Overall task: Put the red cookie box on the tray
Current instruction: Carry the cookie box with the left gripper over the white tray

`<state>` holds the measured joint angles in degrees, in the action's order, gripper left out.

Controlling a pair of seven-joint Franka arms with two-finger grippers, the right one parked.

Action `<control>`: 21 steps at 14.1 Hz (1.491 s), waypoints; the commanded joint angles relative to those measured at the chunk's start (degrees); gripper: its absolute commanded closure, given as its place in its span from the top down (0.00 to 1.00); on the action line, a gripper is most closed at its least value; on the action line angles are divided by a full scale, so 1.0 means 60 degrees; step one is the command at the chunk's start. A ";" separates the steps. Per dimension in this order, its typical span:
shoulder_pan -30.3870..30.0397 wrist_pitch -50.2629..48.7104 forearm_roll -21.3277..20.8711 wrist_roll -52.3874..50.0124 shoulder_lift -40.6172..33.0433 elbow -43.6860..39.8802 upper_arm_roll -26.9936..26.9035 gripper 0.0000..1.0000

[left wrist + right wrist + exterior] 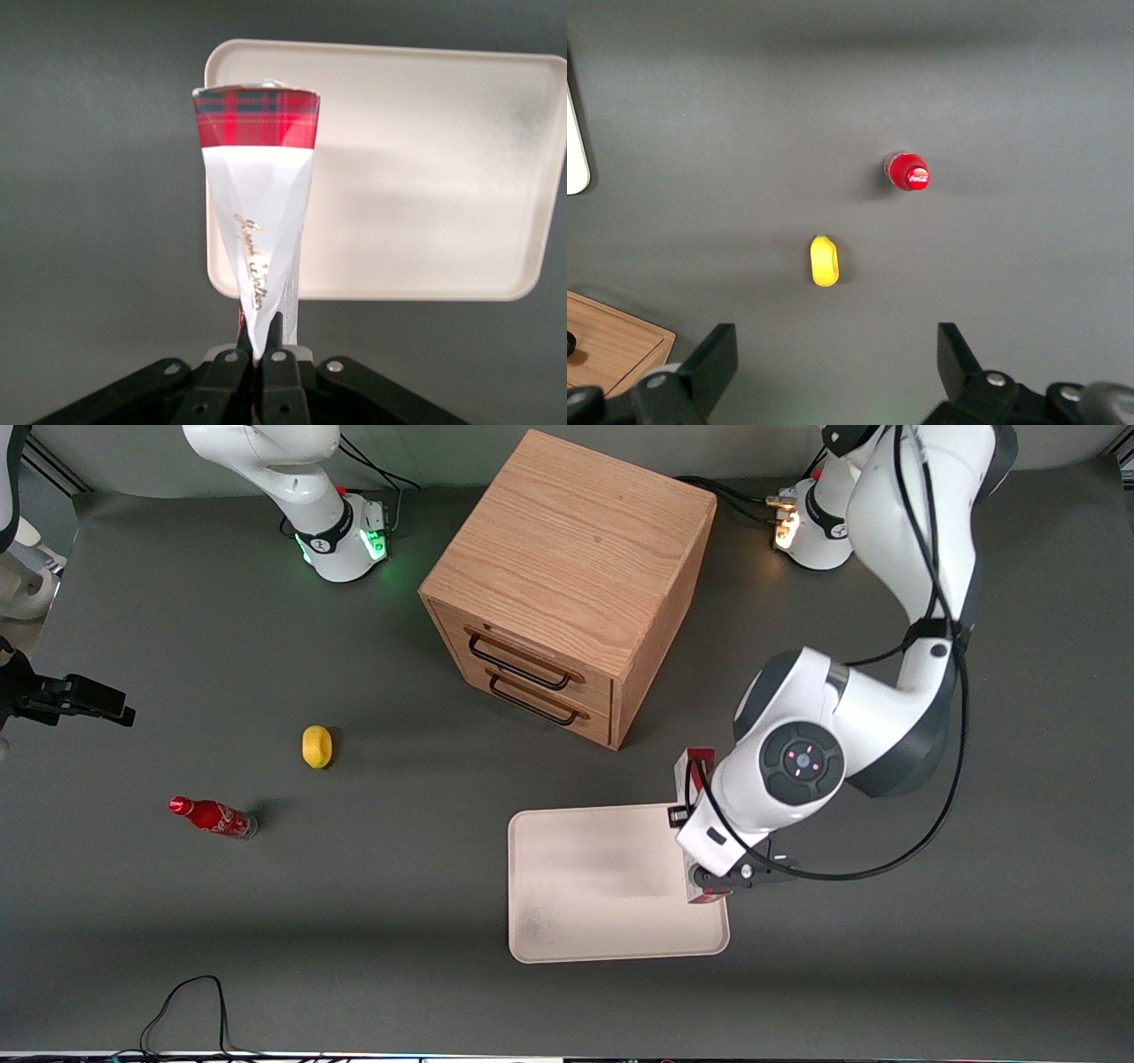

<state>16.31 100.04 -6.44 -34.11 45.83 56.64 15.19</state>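
Nearest the front camera, I see the tray [602, 886] lying flat on the dark table [354, 921], a faint grey smudge in one of its near corners. At the tray's edge toward the working arm's end, my left gripper [709, 886] is clamped on the red cookie box [257, 230]; the wrist view shows the fingers [266, 372] pinched together on its white end, the tartan end pointing away over the tray's rim. From the front, the box [698, 762] is mostly hidden by the arm; whether it touches the tray I cannot tell. Toward the parked arm's end stand a small red soda bottle [213, 817] and, farther back, a yellow lemon [316, 746]. Farthest from the camera sits a wooden drawer cabinet [567, 584].
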 commanded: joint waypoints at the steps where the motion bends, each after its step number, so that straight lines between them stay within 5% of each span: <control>1: 0.0094 0.0449 -0.0171 -0.0145 0.0651 -0.0489 -0.0465 0.00; 15: -0.0053 0.1901 0.0019 -0.0965 0.1840 -0.0329 -0.0510 0.00; 16: -0.0053 0.1959 0.0034 -0.1009 0.1825 -0.0256 -0.0510 0.99; 21: -0.0053 0.1858 0.0034 -0.0995 0.1723 -0.0226 -0.0510 1.00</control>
<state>15.79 111.41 -6.41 -39.18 56.09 56.33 12.25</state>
